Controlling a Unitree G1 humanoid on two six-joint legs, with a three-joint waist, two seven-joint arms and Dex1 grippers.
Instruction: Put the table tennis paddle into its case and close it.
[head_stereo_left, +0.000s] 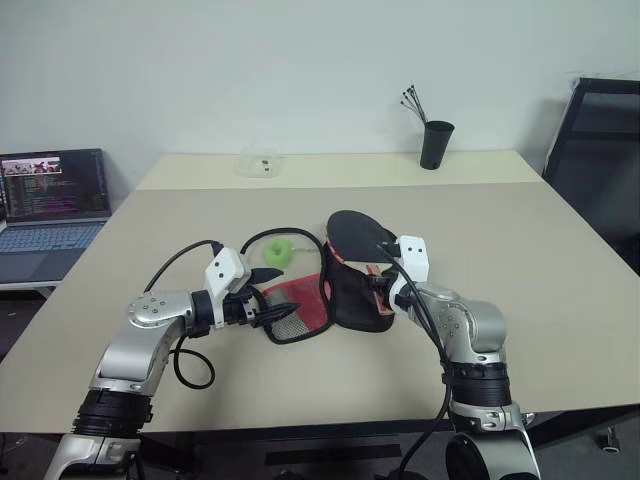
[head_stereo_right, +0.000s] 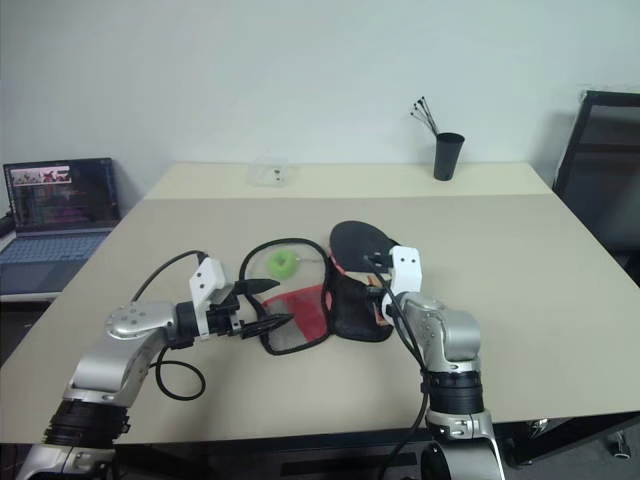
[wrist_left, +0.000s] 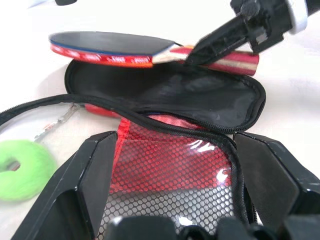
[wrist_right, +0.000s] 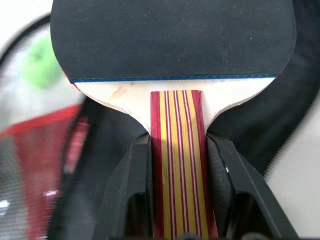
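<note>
My right gripper (wrist_right: 177, 145) is shut on the striped wooden handle of the table tennis paddle (wrist_right: 172, 35), and holds it over the case. The paddle's black face (head_stereo_left: 355, 232) points up toward me, and red shows at its edge (wrist_left: 110, 59). The case (head_stereo_left: 350, 298) lies unzipped on the table. Its black half is under the paddle, and its red mesh flap (head_stereo_left: 295, 305) is folded out to the left. My left gripper (wrist_left: 175, 145) is open, one finger on each side of the flap's rim. The right gripper (wrist_left: 195, 56) also shows in the left wrist view.
A small green ring (head_stereo_left: 277, 252) lies just behind the flap, inside the loop of the zip rim. At the table's far edge stand a black cup (head_stereo_left: 436, 145) of pens and a clear box (head_stereo_left: 260, 162). A laptop (head_stereo_left: 50, 200) is at the left and a black chair (head_stereo_left: 600, 150) at the right.
</note>
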